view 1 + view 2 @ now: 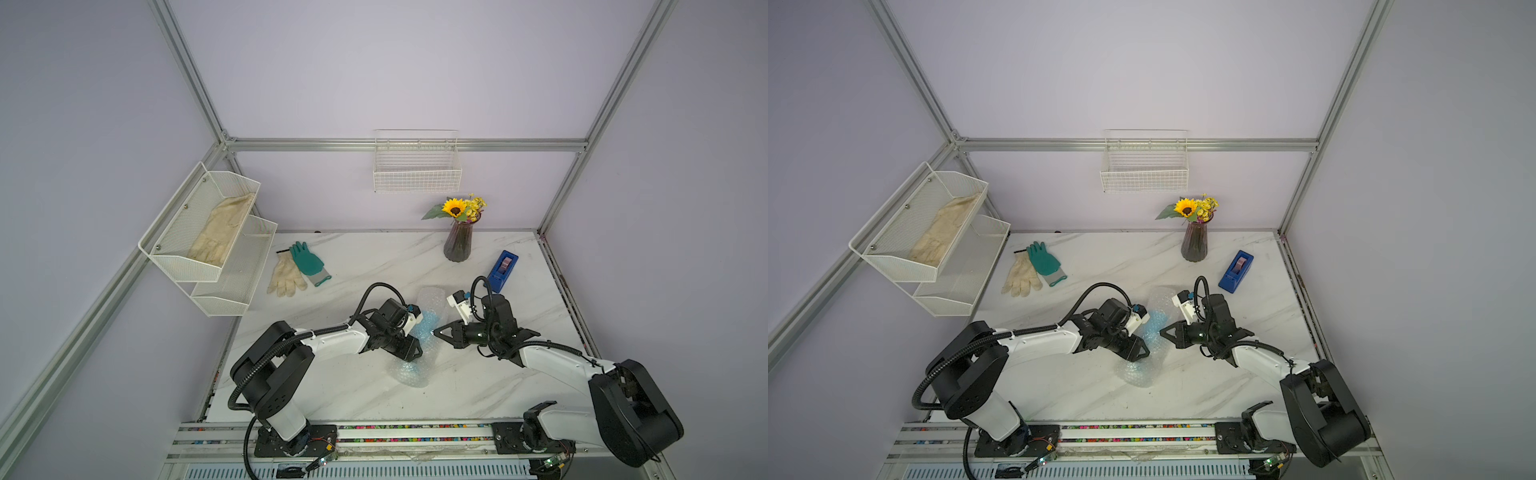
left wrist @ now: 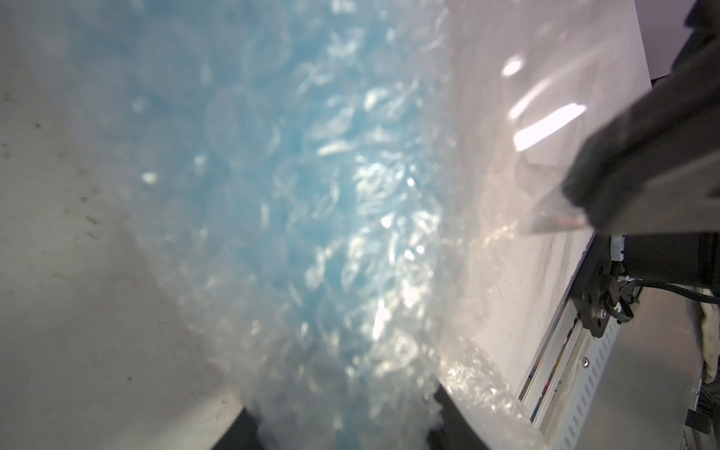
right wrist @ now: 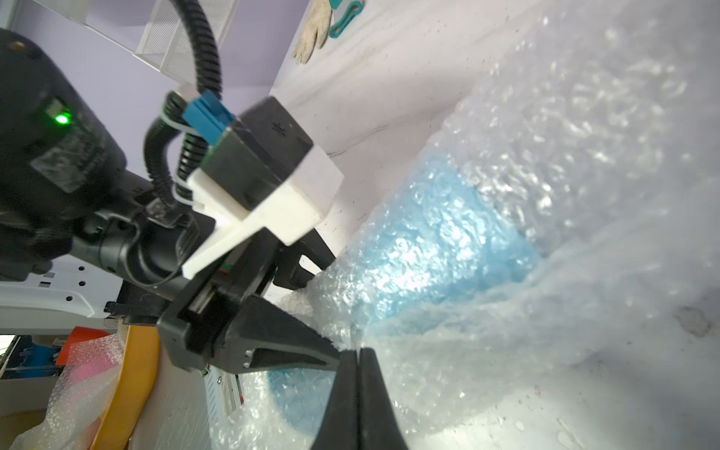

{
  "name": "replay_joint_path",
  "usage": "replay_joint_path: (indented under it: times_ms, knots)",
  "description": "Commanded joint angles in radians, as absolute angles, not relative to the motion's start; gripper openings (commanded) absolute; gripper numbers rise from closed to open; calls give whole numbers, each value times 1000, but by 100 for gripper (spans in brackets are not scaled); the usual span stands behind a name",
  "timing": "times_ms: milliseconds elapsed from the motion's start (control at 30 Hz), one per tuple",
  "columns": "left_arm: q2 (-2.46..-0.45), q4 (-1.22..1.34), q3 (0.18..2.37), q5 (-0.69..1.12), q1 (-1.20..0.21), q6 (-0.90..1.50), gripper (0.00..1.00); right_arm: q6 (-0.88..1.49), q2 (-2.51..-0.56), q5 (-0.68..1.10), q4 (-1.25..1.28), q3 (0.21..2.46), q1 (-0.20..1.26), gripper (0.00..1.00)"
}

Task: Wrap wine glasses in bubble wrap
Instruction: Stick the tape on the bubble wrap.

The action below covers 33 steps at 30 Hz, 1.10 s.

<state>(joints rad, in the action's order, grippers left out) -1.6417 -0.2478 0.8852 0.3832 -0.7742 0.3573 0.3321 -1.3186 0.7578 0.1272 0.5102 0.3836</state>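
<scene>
**A:** Position of the work?

**B:** The goblet (image 1: 420,328) lies on its side mid-table (image 1: 519,299), rolled inside the bubble wrap (image 1: 409,374). Its blue shows through the film in both top views. The wrap runs past it at both ends as a loose tube.

**A:** Tools?

**B:** The left gripper (image 1: 415,351) is part open across the wrapped bundle, one jaw on each side, with film between the pads and the goblet. The right gripper (image 3: 356,352) has its jaws together, tips at the wrap's edge on the opposite side. Whether a fold of film is pinched there cannot be told.

**A:** Handling?

**B:** Judged only: the goblet looks light and rigid, so breakage risk is low, but it is round and prone to roll. The wrap is soft, springy and slick, and apt to unroll if let go. The best hold is across the bowl through the film, where the bundle is widest. The free edge is better taken near a corner.

**A:** Writing?

**B:** None legible. The sticker (image 3: 68,159) on the left arm's housing is too blurred. The blue tape dispenser (image 1: 503,270), well apart from the bundle, shows no readable brand.
</scene>
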Motion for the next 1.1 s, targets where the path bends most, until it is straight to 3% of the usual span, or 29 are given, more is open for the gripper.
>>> replay_joint_path:
  times_ms: [0, 500, 800, 1067]
  knots:
    - [-1647, -226, 877, 408, -770, 363, 45, 309, -1359, 784, 150, 528, 390, 0]
    - [-1655, -222, 880, 413, -770, 367, 45, 338, -1399, 678, 149, 555, 390, 0]
    - [-1657, -217, 880, 418, -770, 368, 44, 375, -1375, 582, 95, 571, 390, 18]
    - [-1658, -211, 878, 421, -770, 371, 43, 428, -1358, 545, 52, 597, 390, 22]
